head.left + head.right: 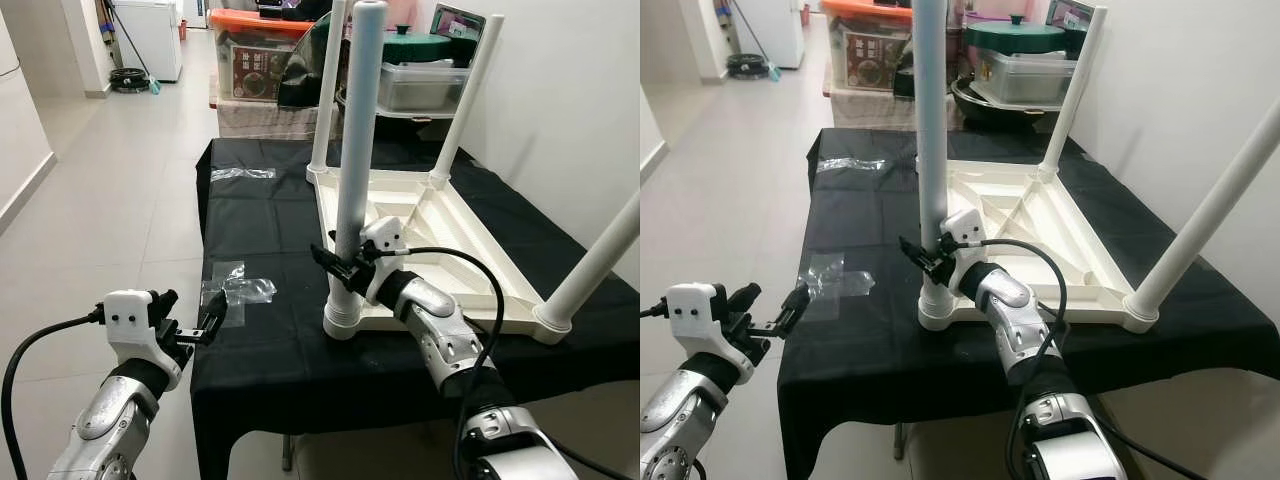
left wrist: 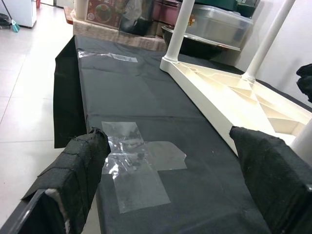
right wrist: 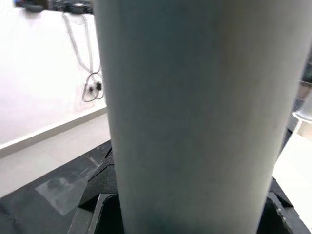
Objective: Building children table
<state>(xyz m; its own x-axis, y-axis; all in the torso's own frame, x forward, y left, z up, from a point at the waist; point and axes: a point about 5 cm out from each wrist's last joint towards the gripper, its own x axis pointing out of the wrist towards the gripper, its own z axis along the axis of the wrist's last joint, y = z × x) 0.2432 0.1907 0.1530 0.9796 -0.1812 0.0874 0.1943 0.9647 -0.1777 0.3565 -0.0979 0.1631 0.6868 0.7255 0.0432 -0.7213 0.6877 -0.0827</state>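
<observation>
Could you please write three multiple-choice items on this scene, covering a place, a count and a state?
1. Where does the white tabletop lie?
A. on the floor
B. upside down on the black cloth
C. against the wall

2. How many legs stand up from it?
A. two
B. three
C. four

3. What is the right gripper doing?
A. gripping the nearest leg
B. hanging idle
C. holding tape

Answers: 1 B, its ribbed underside faces up; 2 C, one leg at each corner; 3 A, its fingers close around that leg while the left gripper hovers open.
</observation>
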